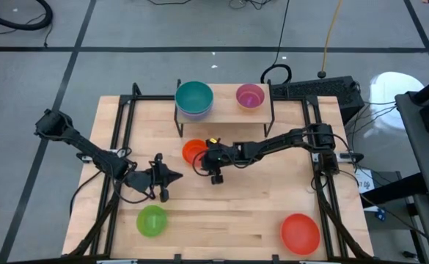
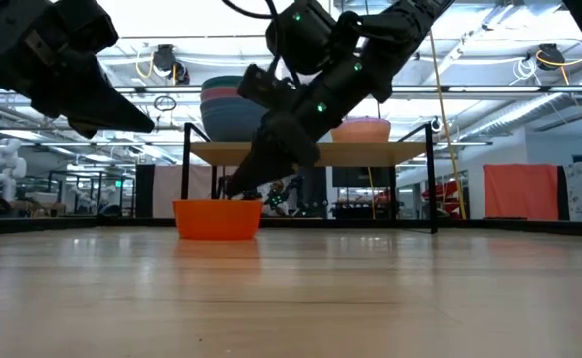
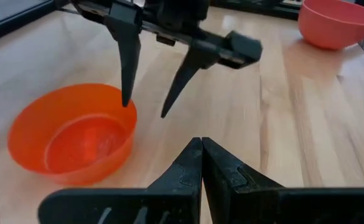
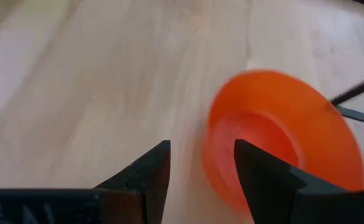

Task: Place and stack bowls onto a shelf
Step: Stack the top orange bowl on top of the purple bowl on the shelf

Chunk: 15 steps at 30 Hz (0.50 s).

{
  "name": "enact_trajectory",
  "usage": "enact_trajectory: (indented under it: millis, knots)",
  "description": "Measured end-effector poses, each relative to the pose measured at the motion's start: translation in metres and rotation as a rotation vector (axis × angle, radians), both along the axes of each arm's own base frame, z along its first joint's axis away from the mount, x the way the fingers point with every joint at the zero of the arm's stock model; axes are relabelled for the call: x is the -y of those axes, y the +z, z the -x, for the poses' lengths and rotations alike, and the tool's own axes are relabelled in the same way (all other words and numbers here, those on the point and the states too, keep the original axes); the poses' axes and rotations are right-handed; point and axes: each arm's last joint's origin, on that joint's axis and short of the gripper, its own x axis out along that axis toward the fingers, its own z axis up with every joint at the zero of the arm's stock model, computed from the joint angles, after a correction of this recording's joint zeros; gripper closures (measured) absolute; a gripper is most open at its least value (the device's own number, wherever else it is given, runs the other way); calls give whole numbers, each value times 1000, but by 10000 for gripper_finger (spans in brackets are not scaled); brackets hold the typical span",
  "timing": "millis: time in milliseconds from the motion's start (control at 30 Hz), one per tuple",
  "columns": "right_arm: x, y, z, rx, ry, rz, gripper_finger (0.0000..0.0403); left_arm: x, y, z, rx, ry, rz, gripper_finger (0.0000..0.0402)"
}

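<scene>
From above, the shelf (image 1: 225, 110) stands at the table's far edge. On its left end sits a teal bowl (image 1: 194, 96) stacked on a purple one; on its right end sits a pink bowl (image 1: 250, 96). Just in front of the shelf, the orange bowl (image 1: 193, 152) rests on the tabletop (image 1: 236, 213), with the right gripper (image 1: 202, 163) at its rim. The left gripper (image 1: 176, 175) lies farther from the shelf, pointing toward the orange bowl. A green bowl (image 1: 152, 221) and a red bowl (image 1: 300, 232) sit near the table's front edge, well apart.

At table height, the orange bowl (image 2: 217, 219) stands upright in front of the shelf (image 2: 310, 152), and the right arm slants down to its rim.

The left wrist view shows the left gripper (image 3: 201, 144) with fingers pressed together, empty. Beyond it, the right gripper (image 3: 145, 111) straddles the orange bowl's (image 3: 73, 134) rim, one finger inside, one outside, partly open. The red bowl (image 3: 337, 23) sits far off.

In the right wrist view, the right gripper (image 4: 201, 155) is parted, with one finger over the orange bowl (image 4: 284, 137), not clamped.
</scene>
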Motion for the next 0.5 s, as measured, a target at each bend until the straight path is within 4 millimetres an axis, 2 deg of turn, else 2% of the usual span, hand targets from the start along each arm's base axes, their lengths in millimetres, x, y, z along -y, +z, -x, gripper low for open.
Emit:
enact_trajectory:
  millis: [267,500]
  knots:
    - [12,-14,9,-45,18,47,253,0,1,-1,12,-7,-18,392]
    - [13,-19,13,-25,28,60,285,0,1,-1,10,-10,-28,392]
